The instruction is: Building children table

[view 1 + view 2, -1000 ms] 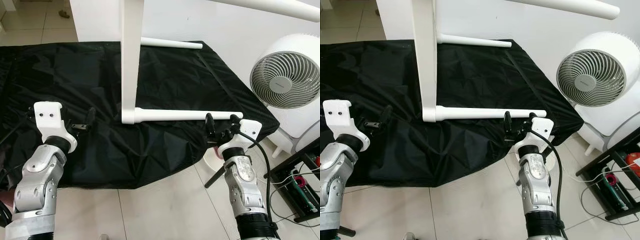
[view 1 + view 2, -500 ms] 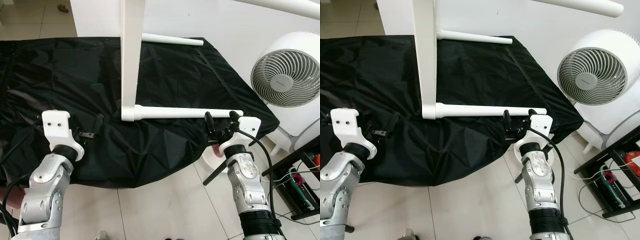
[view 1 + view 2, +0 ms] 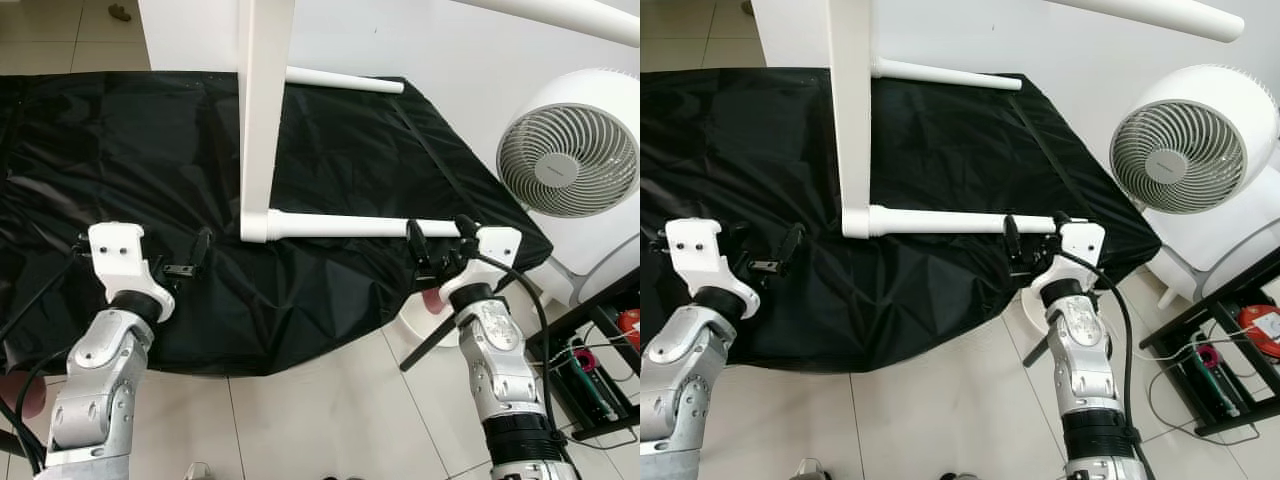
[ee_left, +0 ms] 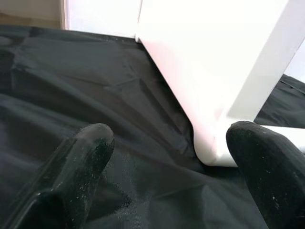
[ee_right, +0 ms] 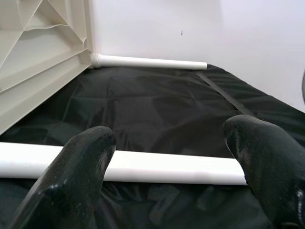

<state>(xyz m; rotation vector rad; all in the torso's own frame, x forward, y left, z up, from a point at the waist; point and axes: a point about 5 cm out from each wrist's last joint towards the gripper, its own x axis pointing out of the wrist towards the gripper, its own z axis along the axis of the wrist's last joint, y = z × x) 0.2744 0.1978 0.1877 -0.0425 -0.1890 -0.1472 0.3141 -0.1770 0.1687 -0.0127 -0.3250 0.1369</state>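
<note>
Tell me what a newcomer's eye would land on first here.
The white children's table stands on its side on a black sheet, its legs pointing toward the robot's right. The right hand sits open at the tip of the near leg; the left hand is open near the tabletop's corner. A white fan stands right.

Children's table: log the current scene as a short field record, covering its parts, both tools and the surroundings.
tabletop: white tabletop standing on edge on the black sheet
near leg: white leg lying flat on the sheet, joined at the tabletop's lower corner
far leg: second white leg along the sheet's far edge
left tool: left tool open, low over the sheet, left of the tabletop's corner
right tool: right tool open, at the near leg's free end, both fingers on the leg's near side
surroundings: white fan on the right, tiled floor
</note>
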